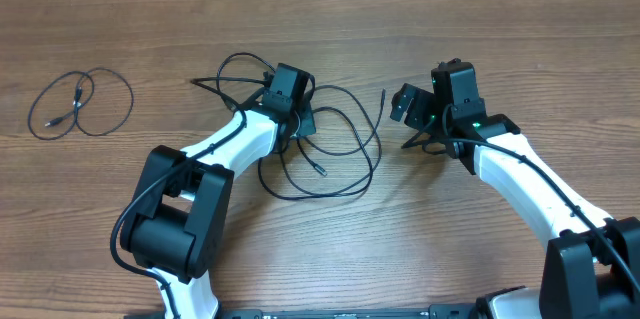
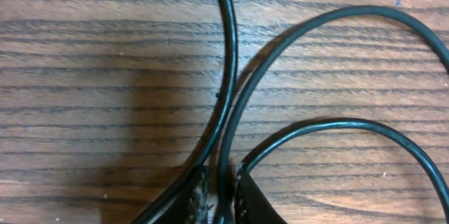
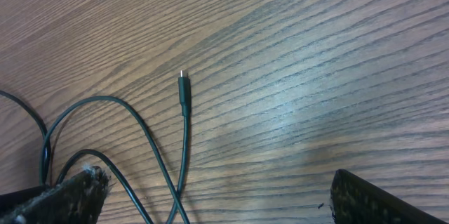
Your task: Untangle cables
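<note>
Overhead, the cables [image 1: 322, 145] lie in a loose tangle of black loops at the middle of the worktop [image 1: 500, 19], with one plug end [image 1: 382, 94] pointing toward the far edge and another plug tip [image 1: 320, 171] inside the loops. A separate looped cord [image 1: 80, 104] sits on its own near the left edge, well apart from the tangle. The left gripper [image 1: 298, 119] is down on the left part of the tangle. In the left wrist view its fingers [image 2: 200, 197] stand almost together at the bottom of the frame, pinching one black strand that runs up between them, while two more strands curve past just beside it on the wood. The right gripper [image 1: 408, 124] hangs just to the right of the tangle. In the right wrist view its fingertips [image 3: 70, 194] are spread far apart at the two lower corners with nothing held. One strand runs up between them and ends in the plug lying flat on the bare wood.
</note>
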{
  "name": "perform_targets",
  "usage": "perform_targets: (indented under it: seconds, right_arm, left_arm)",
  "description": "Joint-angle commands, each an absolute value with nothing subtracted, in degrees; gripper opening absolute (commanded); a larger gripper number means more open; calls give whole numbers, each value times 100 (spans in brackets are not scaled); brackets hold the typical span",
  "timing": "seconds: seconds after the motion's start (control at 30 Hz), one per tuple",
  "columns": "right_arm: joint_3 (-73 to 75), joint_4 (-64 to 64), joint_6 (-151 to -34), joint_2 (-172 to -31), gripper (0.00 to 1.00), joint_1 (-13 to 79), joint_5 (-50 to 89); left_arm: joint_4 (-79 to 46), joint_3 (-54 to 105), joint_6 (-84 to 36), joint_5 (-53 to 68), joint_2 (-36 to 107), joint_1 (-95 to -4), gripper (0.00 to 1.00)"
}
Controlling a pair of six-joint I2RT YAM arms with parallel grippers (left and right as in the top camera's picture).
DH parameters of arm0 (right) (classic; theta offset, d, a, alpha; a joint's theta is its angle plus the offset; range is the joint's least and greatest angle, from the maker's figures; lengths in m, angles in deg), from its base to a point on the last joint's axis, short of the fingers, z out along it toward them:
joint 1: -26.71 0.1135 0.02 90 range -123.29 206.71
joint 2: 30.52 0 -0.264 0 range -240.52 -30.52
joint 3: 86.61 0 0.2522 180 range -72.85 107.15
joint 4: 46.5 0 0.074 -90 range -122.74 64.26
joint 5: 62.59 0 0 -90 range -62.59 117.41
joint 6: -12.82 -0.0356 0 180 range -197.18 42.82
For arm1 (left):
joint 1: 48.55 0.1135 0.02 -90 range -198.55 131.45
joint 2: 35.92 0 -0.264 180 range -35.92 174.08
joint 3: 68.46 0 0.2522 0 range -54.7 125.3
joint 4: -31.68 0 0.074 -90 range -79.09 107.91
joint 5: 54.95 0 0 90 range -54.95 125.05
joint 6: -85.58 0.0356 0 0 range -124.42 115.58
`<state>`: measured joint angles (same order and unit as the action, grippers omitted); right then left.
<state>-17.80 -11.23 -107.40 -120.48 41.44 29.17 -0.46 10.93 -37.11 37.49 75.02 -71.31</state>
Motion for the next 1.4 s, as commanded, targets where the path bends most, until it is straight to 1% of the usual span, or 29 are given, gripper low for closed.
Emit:
perform_targets:
  seconds: [0.0,0.07,0.2,0.37,0.47,0.6,0.83,0.9,1.0,1.1,1.2,1.23,1.27,1.37]
  right_arm:
    - [-1773,-1164,-10753,-12043,100,4159,2974]
    - [-1773,-1164,-10753,-12043,100,4159,2974]
    - [-1773,-1164,-10753,-12043,100,4159,2972]
    - [-1773,-1162,-10753,-12043,100,4159,2972]
    - [-1773,-1160,-10753,-12043,100,4159,2972]
    - [-1773,-1160,-10753,-12043,100,4159,2972]
    - [-1773,-1162,-10753,-12043,100,4159,2972]
    - [-1773,-1162,-10753,-12043,100,4159,2972]
    - [-1773,-1162,-10753,-12043,100,4159,2972]
    - [-1773,-1160,-10753,-12043,100,4159,2972]
    - [-1773,-1160,-10753,-12043,100,4159,2972]
    - [-1773,-1160,-10753,-12043,100,4159,2972]
    - [-1773,-1160,-10753,-12043,100,4159,2972]
    - [-1773,-1160,-10753,-12043,100,4159,2972]
  left_arm:
    - [-19,1110,-3722,3847,7604,-7096,17]
    - [-32,1108,-3722,3847,7607,-7096,21]
    - [-140,1104,-3724,3849,7624,-7107,21]
    - [-155,1016,-3868,4166,7729,-7107,16]
    - [-153,1016,-4137,4088,7843,-7107,20]
    - [-194,1016,-4178,4079,7889,-7107,4]
    - [-216,1016,-4192,3858,7889,-7107,4]
    - [-214,1019,-4194,3712,7882,-7105,5]
    - [-212,1021,-4192,3436,7871,-7105,11]
    - [-271,1071,-4076,2977,7858,-7100,12]
    - [-481,1189,-3866,2595,7797,-7096,25]
    - [-599,1237,-3866,2597,7777,-7096,27]
    - [-699,1276,-3866,2597,7749,-7096,28]
    - [-1079,1449,-3866,2597,7681,-7096,24]
